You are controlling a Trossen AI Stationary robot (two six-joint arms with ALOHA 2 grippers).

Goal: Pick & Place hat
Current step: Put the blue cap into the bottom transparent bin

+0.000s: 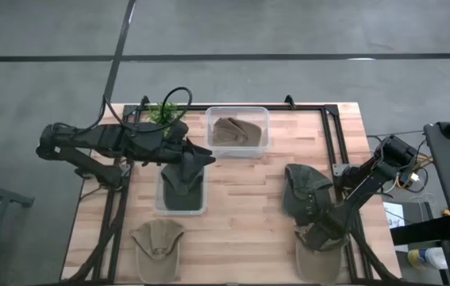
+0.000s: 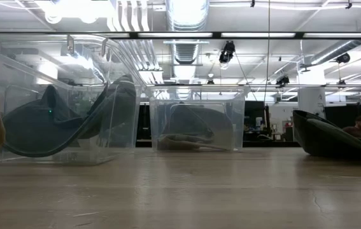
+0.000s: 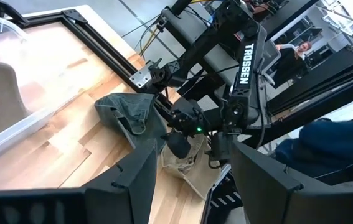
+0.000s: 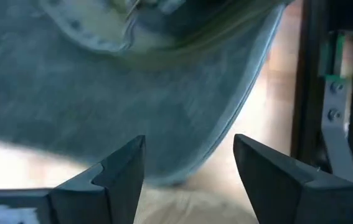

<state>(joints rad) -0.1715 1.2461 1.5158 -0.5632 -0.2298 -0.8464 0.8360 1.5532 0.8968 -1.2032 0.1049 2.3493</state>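
Pale butcher-block wood makes up the surface [image 1: 240, 187] you see from above. On it, a clear rectangular plastic bin [image 1: 237, 131] at the far middle holds a crumpled tan hat [image 1: 236, 132]; a second clear plastic bin [image 1: 182, 193] nearer the left holds a dark green soft hat [image 1: 182, 184]. A tan cloth cap [image 1: 158, 241] lies loose at the near left, an olive green floppy hat [image 1: 304, 189] on the right, and a beige hat [image 1: 318, 256] at the near right edge. Your left hand [image 1: 202, 156] reaches over the dark hat's bin, fingers apart. Your right hand [image 1: 312, 232] sits low between the olive hat and the beige one.

From table height, both bins show their limp contents through glossy walls.

The left wrist camera shows two dark fingers [image 3: 129, 177] spread, empty.

The right wrist camera shows your right fingers [image 4: 121, 168] apart, gripping nothing, olive fabric just beyond.
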